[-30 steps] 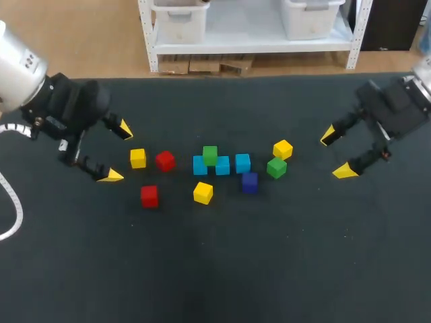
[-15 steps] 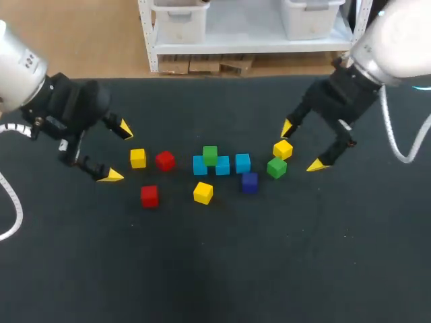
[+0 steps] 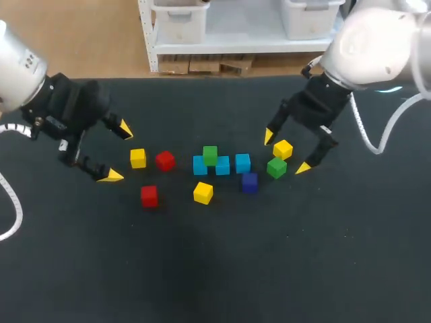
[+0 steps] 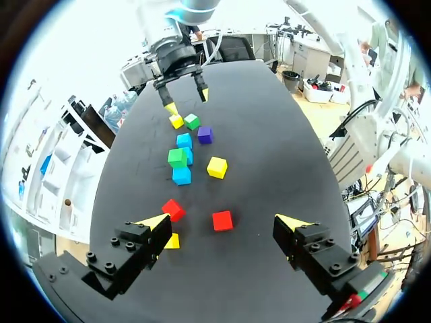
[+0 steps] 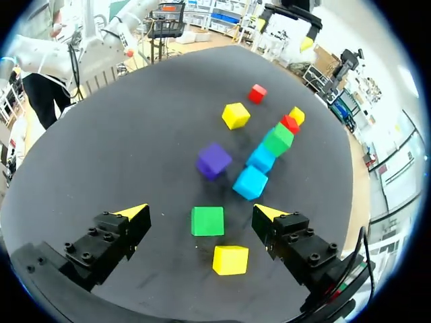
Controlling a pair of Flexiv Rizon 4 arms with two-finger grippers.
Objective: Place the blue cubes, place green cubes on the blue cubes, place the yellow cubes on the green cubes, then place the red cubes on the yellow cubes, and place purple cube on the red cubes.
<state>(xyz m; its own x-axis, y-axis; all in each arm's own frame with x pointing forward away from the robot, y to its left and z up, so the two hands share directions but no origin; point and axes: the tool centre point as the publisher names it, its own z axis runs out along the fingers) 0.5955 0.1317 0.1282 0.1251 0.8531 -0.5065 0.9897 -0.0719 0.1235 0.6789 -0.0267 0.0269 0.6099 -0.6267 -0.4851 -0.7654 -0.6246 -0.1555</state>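
Note:
Three blue cubes (image 3: 222, 165) form a row mid-table, with a green cube (image 3: 210, 155) resting on the row's left part. A purple cube (image 3: 250, 182) lies just in front. My right gripper (image 3: 286, 152) hangs open above a yellow cube (image 3: 283, 149) and a second green cube (image 3: 276, 167). In the right wrist view that green cube (image 5: 207, 221) lies between the open fingers of the gripper (image 5: 200, 212), the yellow cube (image 5: 230, 260) nearer the wrist. My left gripper (image 3: 118, 152) is open, left of a yellow cube (image 3: 138, 158) and a red cube (image 3: 165, 160).
Another red cube (image 3: 149, 196) and a yellow cube (image 3: 203, 192) lie in front of the row. In the left wrist view the red cube (image 4: 222, 220) shows ahead between the fingers of the left gripper (image 4: 221, 221). The near half of the black table (image 3: 222, 269) is bare.
My right arm has swung in from the table's right side to above the yellow and green cubes right of the row. The left arm and all cubes have stayed put.

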